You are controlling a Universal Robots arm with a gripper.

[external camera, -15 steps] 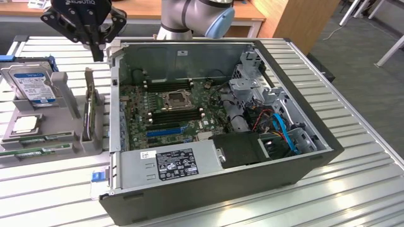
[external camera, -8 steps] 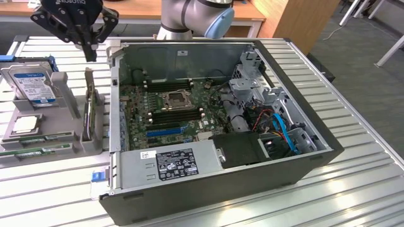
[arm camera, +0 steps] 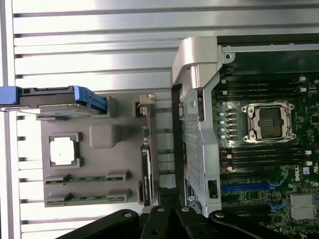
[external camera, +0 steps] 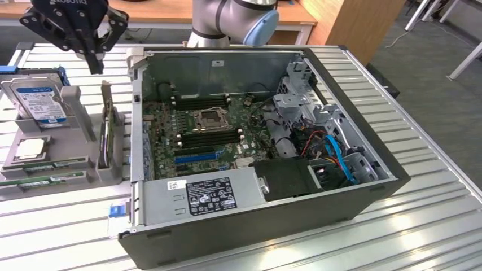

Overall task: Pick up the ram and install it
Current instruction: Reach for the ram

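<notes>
so at the exterior view's left the gripper (external camera: 96,66) hangs over the back of the holder (external camera: 74,110), pinched shut with nothing in it; the ram (external camera: 53,165) stands on its long edge in a slot at the holder's end nearest the exterior camera, well apart from the claw, with a second stick (external camera: 39,181) just beside it; imo the pick goes best if the jaws open before any descent, line up across the stick's thin width near its middle and come straight down, since the cpu (external camera: 30,148) sits just beside it and it's a tight spot; grab the top edge, not the chips; contents now: the holder carries the hard drive (external camera: 38,99) standing in its rear slot, the cpu in a square pocket, both sticks in the front slots, and the card (external camera: 106,132) upright along the side next to the case (external camera: 362,203); the case lies open, motherboard (external camera: 169,144) inside, socket (external camera: 209,118) empty as far as I can tell, the slots (external camera: 211,138) either side of it look bare; psu (external camera: 203,195) along the near wall; blue cables (external camera: 340,161) bundled towards the right
</notes>
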